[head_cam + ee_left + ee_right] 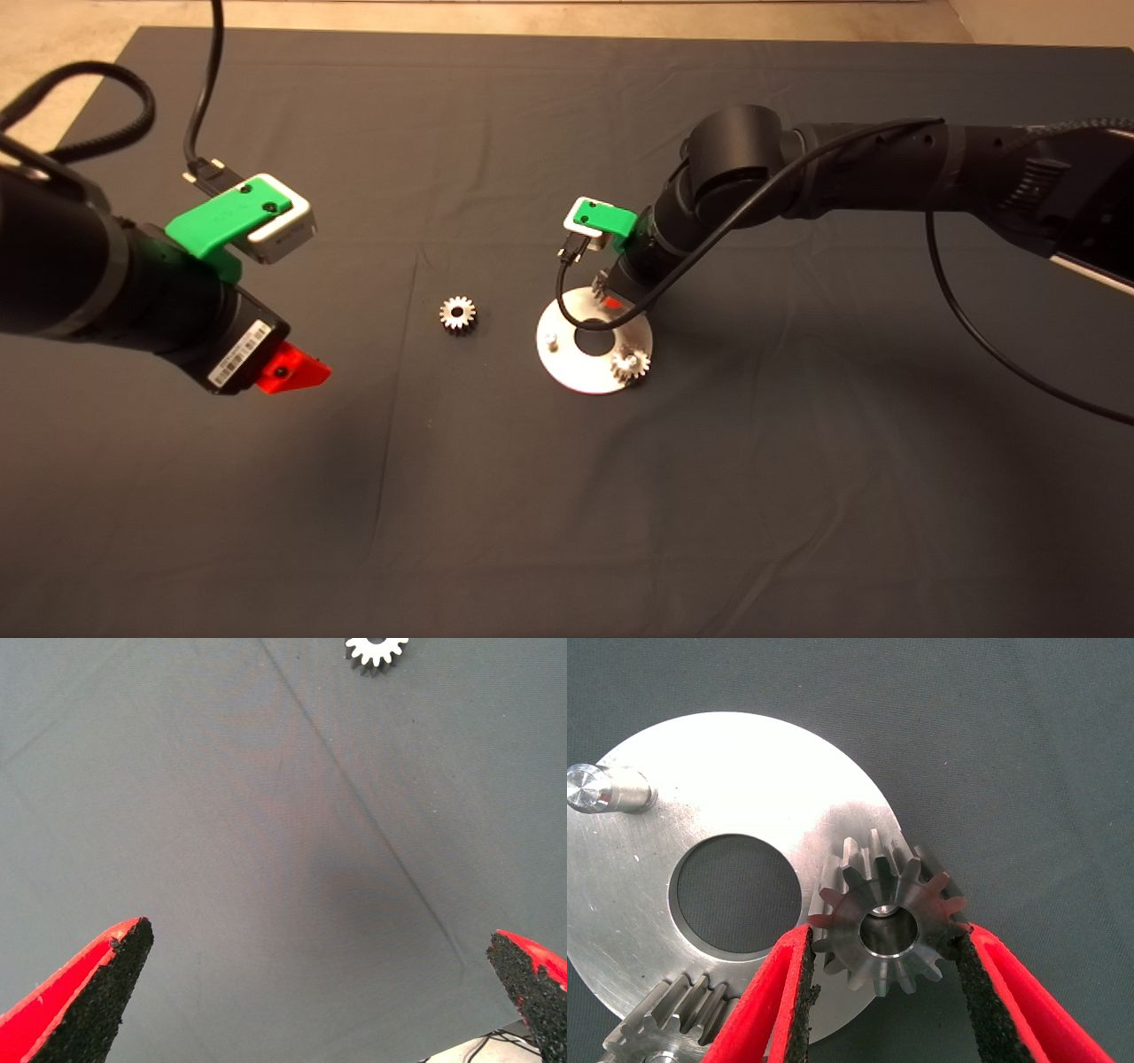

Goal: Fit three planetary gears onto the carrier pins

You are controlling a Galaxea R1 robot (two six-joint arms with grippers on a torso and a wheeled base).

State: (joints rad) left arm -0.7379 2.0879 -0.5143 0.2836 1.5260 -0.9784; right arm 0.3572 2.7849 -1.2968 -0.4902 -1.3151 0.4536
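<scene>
A small steel gear (888,926) is pinched by its toothed rim between the black pads of the right gripper (881,992), directly over a pin whose tip shows through the bore. The pin stands on a flat silver disc (567,363) near the middle of the dark mat (567,532). The left gripper (310,992) hangs over bare mat to the left, its fingers spread wide and holding nothing.

The gears are judged to be dense, rigid and smooth. The teeth give the pads some purchase, so a hold across opposite sides of the rim suits them, with the bore left clear for the pin.

Three gears can be counted: one in the right gripper, one (630,362) already seated on the disc, one (458,314) lying loose on the mat beside the disc. One pin (551,339) stands bare.
</scene>
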